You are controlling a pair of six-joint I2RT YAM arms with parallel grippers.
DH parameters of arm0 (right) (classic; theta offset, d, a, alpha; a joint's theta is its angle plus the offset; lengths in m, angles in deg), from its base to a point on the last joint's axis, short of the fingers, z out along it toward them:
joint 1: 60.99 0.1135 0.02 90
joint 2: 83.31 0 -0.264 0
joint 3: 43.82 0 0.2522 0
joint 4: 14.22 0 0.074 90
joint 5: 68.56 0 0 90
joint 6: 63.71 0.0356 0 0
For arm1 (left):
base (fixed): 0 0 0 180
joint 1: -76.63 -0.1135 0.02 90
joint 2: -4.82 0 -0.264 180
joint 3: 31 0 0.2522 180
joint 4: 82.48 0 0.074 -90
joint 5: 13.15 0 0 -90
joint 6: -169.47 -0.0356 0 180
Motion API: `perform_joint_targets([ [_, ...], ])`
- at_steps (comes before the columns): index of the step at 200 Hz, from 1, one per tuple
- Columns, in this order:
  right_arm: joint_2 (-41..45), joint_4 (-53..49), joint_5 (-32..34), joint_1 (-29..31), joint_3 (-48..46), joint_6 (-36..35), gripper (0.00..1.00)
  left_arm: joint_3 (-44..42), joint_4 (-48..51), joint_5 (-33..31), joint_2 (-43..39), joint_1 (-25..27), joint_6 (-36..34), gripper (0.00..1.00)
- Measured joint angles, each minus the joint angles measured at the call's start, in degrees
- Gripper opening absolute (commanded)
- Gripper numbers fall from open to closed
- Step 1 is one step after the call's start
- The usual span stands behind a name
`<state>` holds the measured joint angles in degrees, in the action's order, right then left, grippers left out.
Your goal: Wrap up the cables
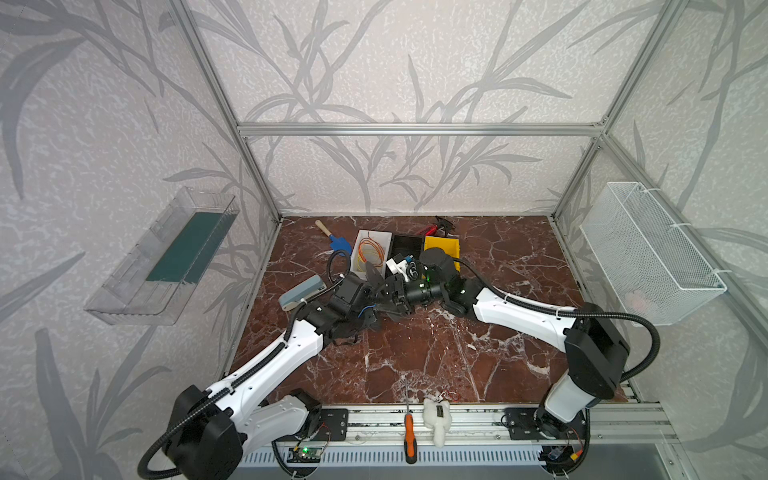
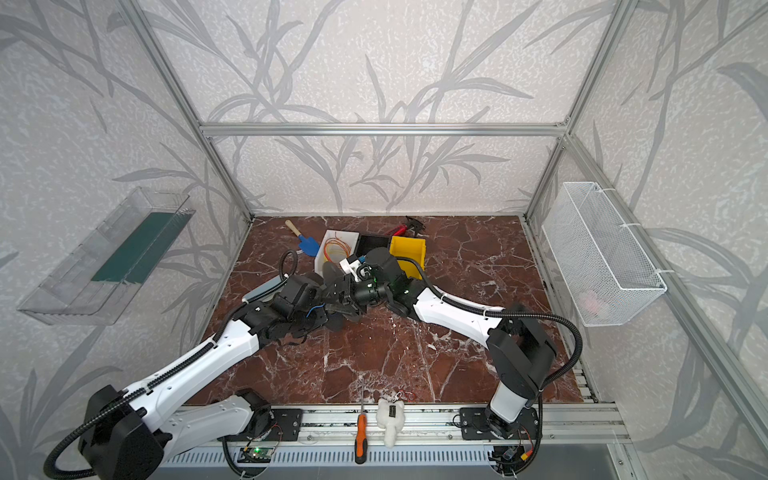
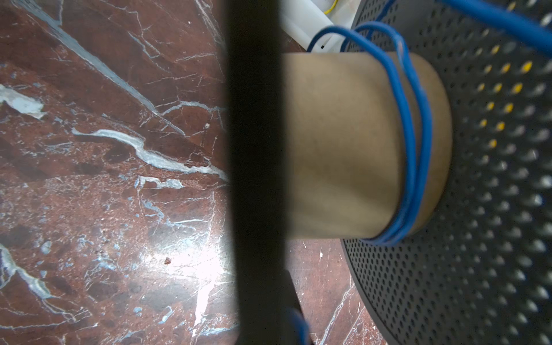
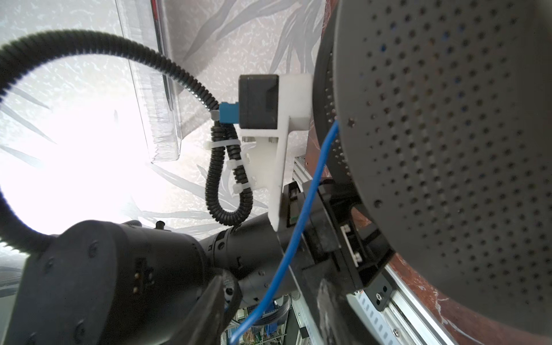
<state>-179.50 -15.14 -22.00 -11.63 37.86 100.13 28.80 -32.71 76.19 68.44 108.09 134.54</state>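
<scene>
Wrap barely begun. The cables point(image 3: 409, 134) lay in two loose turns round the spool's cardboard core point(image 3: 337, 143), against the perforated flange point(image 3: 493, 179). The rest hung free, unwound. Left hand point(image 1: 371, 320) was pressed together. Right hand point(image 1: 388, 301): part open.

Cable point(image 3: 409, 119): bright blue. Spool core point(image 3: 343, 143): dull tan. Spool flange point(image 3: 493, 179): black, dotted with small holes. Tabletop point(image 1: 436, 353): red-brown marble, white veins. Walls point(image 1: 374, 62): pale grey, darker grey leaf print. Bin point(image 1: 440, 243): yellow. Screwdriver handle point(image 1: 409, 432): orange, black. Wall basket point(image 1: 648, 253): white mesh. Plush toy point(image 1: 436, 419): white.
</scene>
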Motion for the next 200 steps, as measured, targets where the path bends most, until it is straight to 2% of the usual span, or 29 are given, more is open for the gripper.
perform_joint_targets([
  [79,0.00,1.09,2.01,0.00,-3.32,0.09,0.31,0.00,0.79,-1.11,-0.35,0.04,-0.13,0.00],
  [129,0.00,1.53,2.62,0.04,-4.44,0.00,0.30,0.00,1.09,-1.46,-0.50,0.04,-0.13,0.00],
  [200,0.92,-0.98,6.49,1.97,-4.44,-3.85,0.27,0.00,2.34,-2.93,-0.90,0.39,-0.13,0.00],
])
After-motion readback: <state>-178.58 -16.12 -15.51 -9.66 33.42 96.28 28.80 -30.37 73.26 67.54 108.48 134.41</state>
